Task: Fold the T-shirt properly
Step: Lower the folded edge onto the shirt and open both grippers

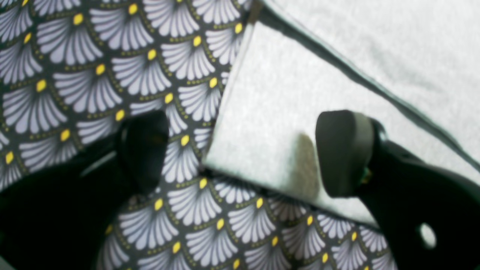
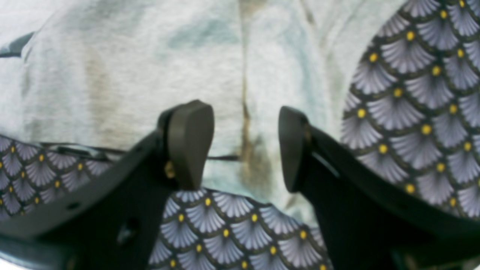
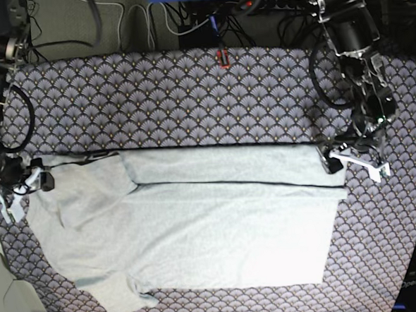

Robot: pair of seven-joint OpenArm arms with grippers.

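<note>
**Both grippers spread at the far fold line**

Base view, left edge: right gripper (image 3: 22, 183), jaws spread, holds nothing, poised over the sleeve end of the large light heather-grey cotton T-shirt (image 3: 199, 234). Shirt lies flat mid-table on the dark scallop-patterned tablecloth (image 3: 190, 93), far strip already folded over. At the right, left gripper (image 3: 355, 162), jaws wide, straddles the folded hem corner.

Judgement: pinch both layers, lift the two ends evenly. Bare cloth lies beyond the far edge; near side is tighter.
</note>
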